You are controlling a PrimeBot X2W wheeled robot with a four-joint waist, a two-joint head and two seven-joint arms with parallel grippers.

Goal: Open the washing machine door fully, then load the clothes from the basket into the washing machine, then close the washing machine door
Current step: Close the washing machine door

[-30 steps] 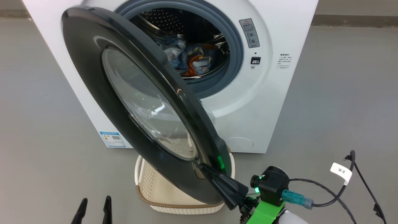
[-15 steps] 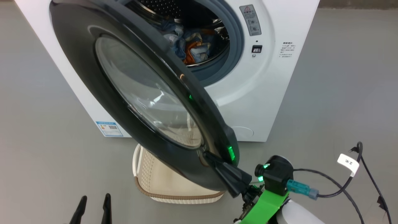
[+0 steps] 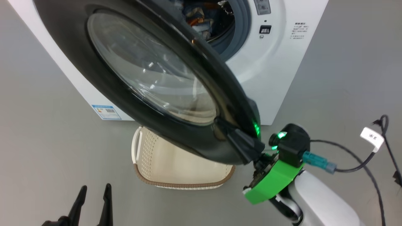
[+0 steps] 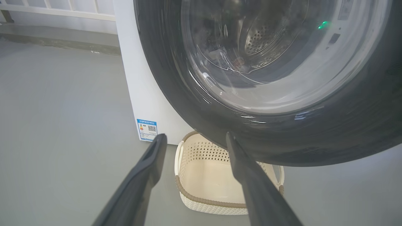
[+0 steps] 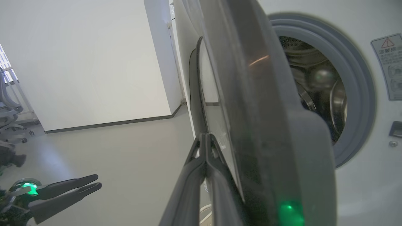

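Observation:
The washing machine door (image 3: 103,94), glossy black with a clear bowl window, stands partly swung out from the white washing machine (image 3: 270,75). My right gripper (image 3: 220,123) is shut, and its closed fingers lie flat against the door's outer face near the free edge, as the right wrist view shows (image 5: 204,137). Blue and orange clothes (image 3: 198,19) lie in the drum behind the door. The cream basket (image 3: 176,184) sits on the floor under the door with nothing in it (image 4: 201,199). My left gripper (image 3: 95,187) hangs open low at the left, holding nothing.
A black cable with a white tag (image 3: 372,137) trails over the grey floor at the right. A blue label (image 3: 106,111) marks the machine's lower left front. Beyond the machine's side are a white wall and an office chair (image 5: 8,103).
The head camera has shifted. Relative to the machine, the door has swung closer to the opening, with my shut right gripper moving along against it. The left gripper stays open and has moved slightly.

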